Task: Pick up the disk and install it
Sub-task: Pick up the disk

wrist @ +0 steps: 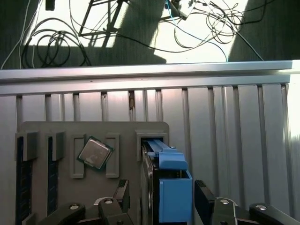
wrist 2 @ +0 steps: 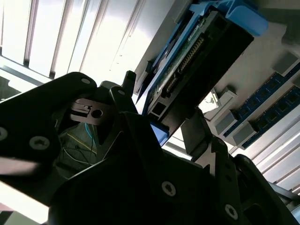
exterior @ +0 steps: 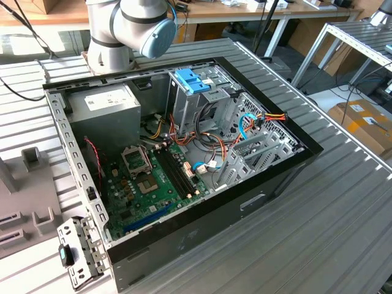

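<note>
Pincer [wrist: 161, 186] stands wide astride upright disk [wrist: 173, 171], processor chip [wrist: 95, 151] beside in grey holder [wrist: 93, 129].

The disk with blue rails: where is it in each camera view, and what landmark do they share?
First wrist view: the disk stands on edge at a grey holder.
Second wrist view: the disk shows its connector edge.
Shared landmark, exterior view too: the ribbed table.
</note>
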Motion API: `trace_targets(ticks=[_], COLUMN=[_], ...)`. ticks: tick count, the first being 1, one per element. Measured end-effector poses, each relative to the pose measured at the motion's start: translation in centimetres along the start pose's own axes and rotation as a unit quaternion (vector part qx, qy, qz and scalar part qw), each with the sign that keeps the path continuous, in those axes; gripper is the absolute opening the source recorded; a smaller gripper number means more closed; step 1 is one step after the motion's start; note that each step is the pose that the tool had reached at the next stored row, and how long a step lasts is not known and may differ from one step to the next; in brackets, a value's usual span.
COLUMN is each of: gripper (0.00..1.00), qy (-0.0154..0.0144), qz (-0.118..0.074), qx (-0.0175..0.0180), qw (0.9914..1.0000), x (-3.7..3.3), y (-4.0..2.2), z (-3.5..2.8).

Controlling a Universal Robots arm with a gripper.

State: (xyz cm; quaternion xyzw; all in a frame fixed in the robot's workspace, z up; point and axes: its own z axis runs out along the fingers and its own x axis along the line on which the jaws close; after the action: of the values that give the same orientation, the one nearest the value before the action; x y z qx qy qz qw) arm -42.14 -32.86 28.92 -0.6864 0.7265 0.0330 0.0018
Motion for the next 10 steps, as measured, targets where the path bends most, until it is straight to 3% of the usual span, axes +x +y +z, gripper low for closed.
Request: trace_targets(ticks=[10], gripper=[0.66], qy=[0.0], qz=[0.0], qx=[0.0], qw=[1.0], x=[0.04], y=[-0.04], z=[0.78])
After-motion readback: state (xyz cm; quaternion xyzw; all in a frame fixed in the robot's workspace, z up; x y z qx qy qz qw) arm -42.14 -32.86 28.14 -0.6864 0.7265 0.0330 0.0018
